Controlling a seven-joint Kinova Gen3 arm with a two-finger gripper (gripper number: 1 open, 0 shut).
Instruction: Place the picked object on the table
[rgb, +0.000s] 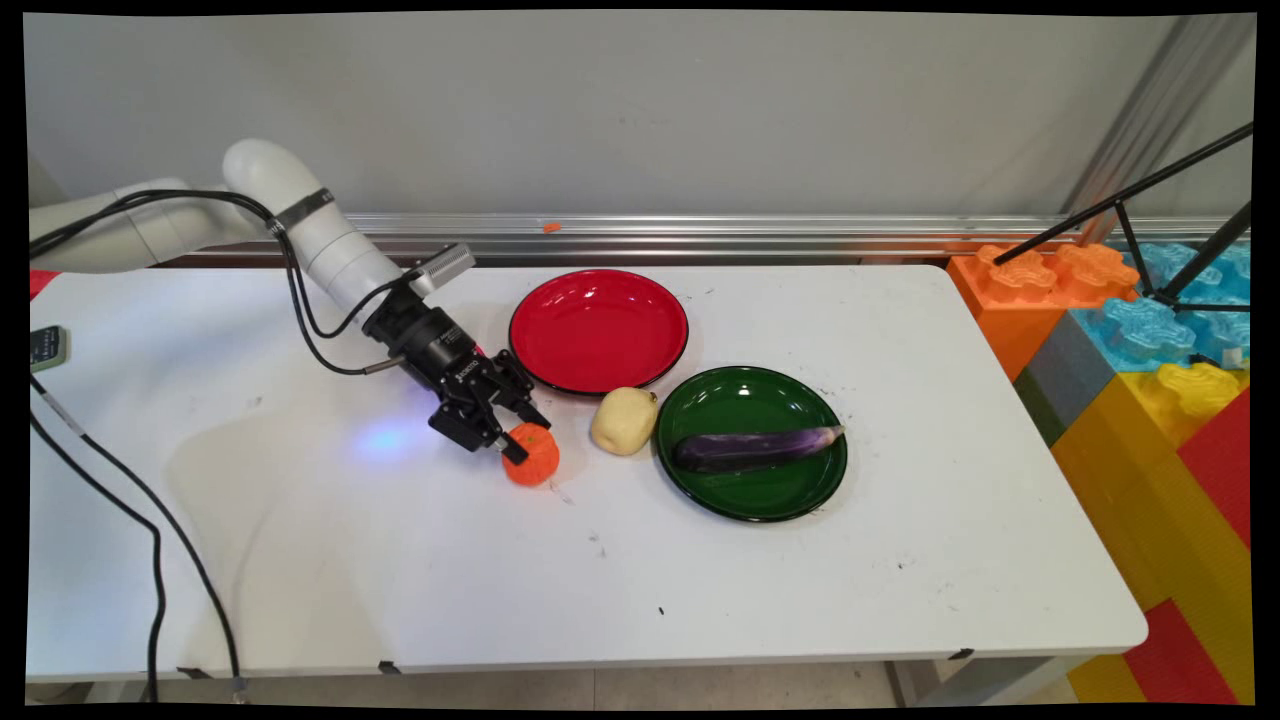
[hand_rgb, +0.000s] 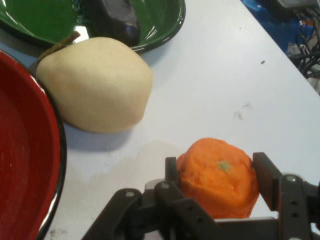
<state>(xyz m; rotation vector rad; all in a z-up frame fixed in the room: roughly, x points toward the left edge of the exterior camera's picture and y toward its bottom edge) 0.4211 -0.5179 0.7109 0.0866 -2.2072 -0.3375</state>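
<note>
My claw (rgb: 524, 444) is low over the white table (rgb: 800, 560), tilted down and to the right, and its two black fingers (hand_rgb: 266, 177) sit on either side of a small orange fruit, a mandarin (hand_rgb: 218, 177), pressed against its sides. In the hand view the mandarin fills the gap between the pads, its pale green stem scar facing the camera. It appears to rest on the table rather than hang in the air, though I cannot be sure.

Just beside the mandarin (rgb: 533, 455), to the right in the main view, lies a pale yellow pear-like fruit (rgb: 623, 421) with a short brown stem; the two are apart. The pale fruit (hand_rgb: 95, 85) lies between two plates, close to both rims. The red plate (rgb: 598, 330) is behind it, towards the wall. The green plate (rgb: 752, 443) is to its right and carries a purple eggplant (rgb: 755, 449) lying lengthwise across its middle.

Off the table's right end stand large coloured toy blocks (rgb: 1150, 340).
</note>
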